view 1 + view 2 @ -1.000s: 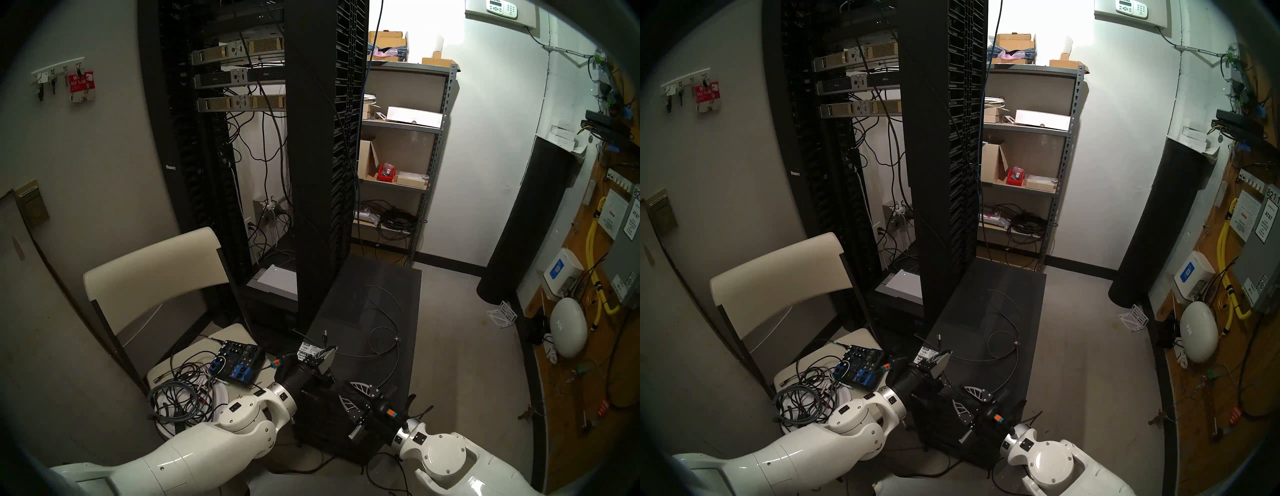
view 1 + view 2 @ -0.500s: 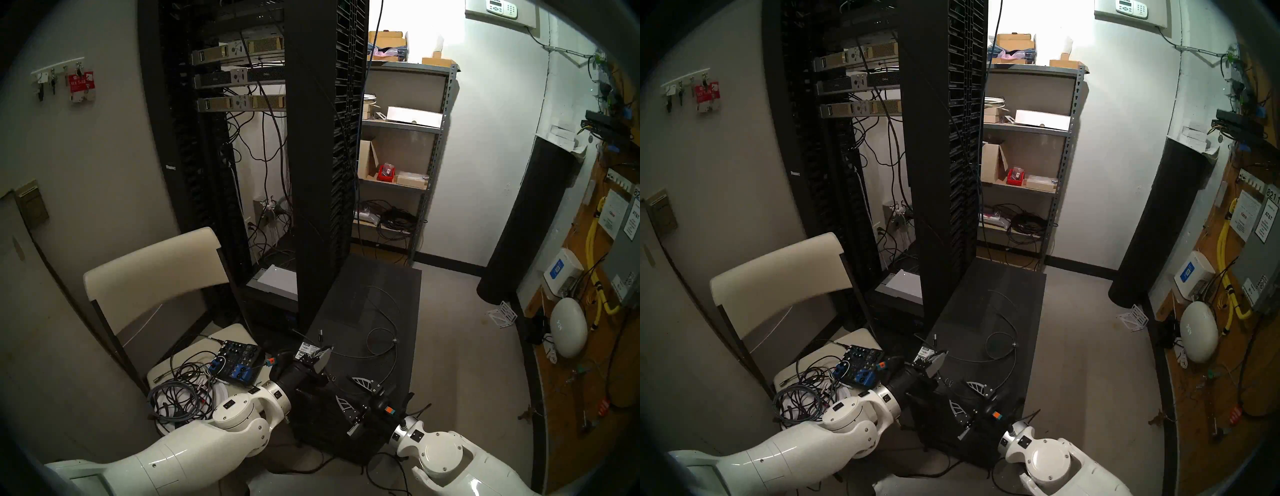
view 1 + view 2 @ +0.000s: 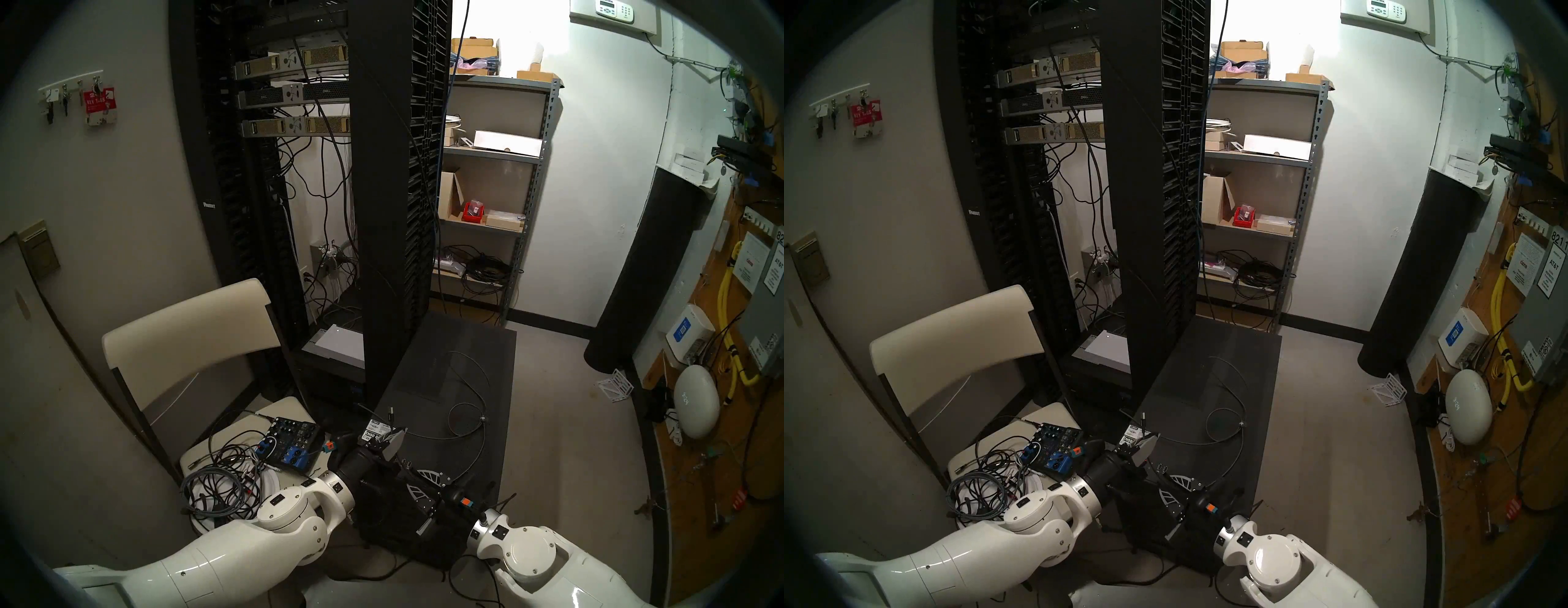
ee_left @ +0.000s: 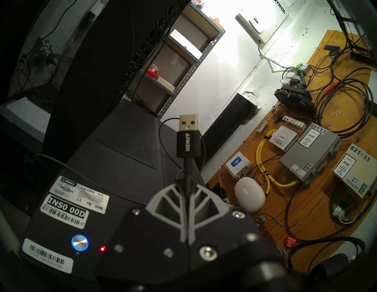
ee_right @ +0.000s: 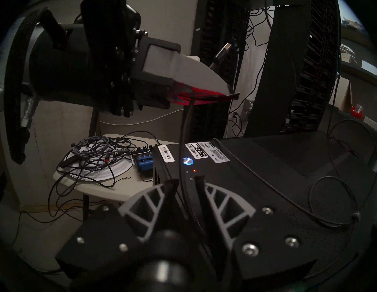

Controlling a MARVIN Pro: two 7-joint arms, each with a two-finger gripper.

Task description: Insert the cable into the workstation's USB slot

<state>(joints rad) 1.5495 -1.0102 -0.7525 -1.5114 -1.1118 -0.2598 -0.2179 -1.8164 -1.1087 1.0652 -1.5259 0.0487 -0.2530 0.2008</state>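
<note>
Cable (image 4: 187, 161) pinched in left end effector (image 4: 186, 190); plug upward.

Black mesh workstation (image 4: 126, 155); white barcode labels (image 4: 48, 259); blue-ringed button (image 4: 80, 242)

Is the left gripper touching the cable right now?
Touching. In the left wrist view the left gripper has its fingers closed on the cable just below the plug, which sticks up past the fingertips.
</note>
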